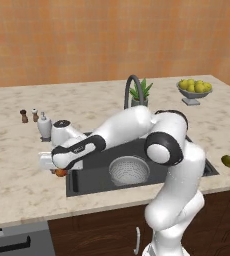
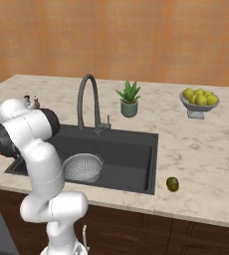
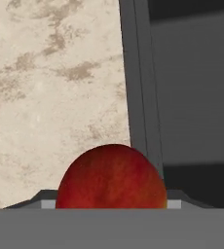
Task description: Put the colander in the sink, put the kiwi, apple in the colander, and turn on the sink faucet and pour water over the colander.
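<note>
One apple [image 3: 111,177], red with an orange tinge, sits between the fingertips of the tool [image 3: 111,204], which is pinched onto its sides; it is held up just beside the left rim of the sink [image 1: 87,180] above the marble surface [image 1: 17,175]. One colander [image 1: 129,170], round and perforated, stands in the sink basin near the front. One kiwi [image 2: 172,184], olive-green, lies on the surface to the right of the sink, near the front edge. One faucet [image 2: 86,99], dark gooseneck, rises behind the basin. One potted plant [image 2: 129,99] stands beyond it. One dish of lemons [image 2: 200,102] sits far right at the back.
</note>
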You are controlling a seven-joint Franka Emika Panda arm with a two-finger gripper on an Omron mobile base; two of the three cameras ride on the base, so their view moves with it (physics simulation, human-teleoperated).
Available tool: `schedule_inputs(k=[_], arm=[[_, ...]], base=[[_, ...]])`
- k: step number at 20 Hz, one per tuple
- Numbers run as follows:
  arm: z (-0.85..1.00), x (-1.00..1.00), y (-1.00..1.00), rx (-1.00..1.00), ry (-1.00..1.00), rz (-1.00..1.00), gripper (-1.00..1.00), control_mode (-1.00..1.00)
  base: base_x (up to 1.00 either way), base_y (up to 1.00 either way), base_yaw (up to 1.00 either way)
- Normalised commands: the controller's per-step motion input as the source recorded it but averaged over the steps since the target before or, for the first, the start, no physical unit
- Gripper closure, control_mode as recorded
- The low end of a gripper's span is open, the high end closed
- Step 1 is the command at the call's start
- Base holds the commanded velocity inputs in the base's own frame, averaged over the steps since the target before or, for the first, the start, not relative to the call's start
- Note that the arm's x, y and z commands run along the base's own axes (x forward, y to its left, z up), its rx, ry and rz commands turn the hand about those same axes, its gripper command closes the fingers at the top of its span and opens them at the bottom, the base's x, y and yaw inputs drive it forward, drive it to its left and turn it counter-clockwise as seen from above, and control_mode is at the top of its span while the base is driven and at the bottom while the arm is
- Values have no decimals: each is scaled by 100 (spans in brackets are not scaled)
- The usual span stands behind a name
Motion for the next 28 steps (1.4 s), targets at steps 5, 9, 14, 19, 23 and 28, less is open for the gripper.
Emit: schedule_inputs(k=[5, 9, 14, 19, 23, 28], arm=[[24, 1, -93, -9, 7, -14, 100, -100], [12, 11, -94, -5, 22, -29, 100, -100], [0, 17, -83, -25, 15, -31, 100, -100], [-16, 39, -44, -42, 14, -34, 100, -100], [-23, 45, -19, -34, 14, -37, 100, -100], [-22, 27, -42, -16, 15, -24, 100, -100]], base=[[0, 0, 0], [0, 0, 0], [0, 0, 0], [0, 0, 0], [0, 0, 0], [0, 0, 0]])
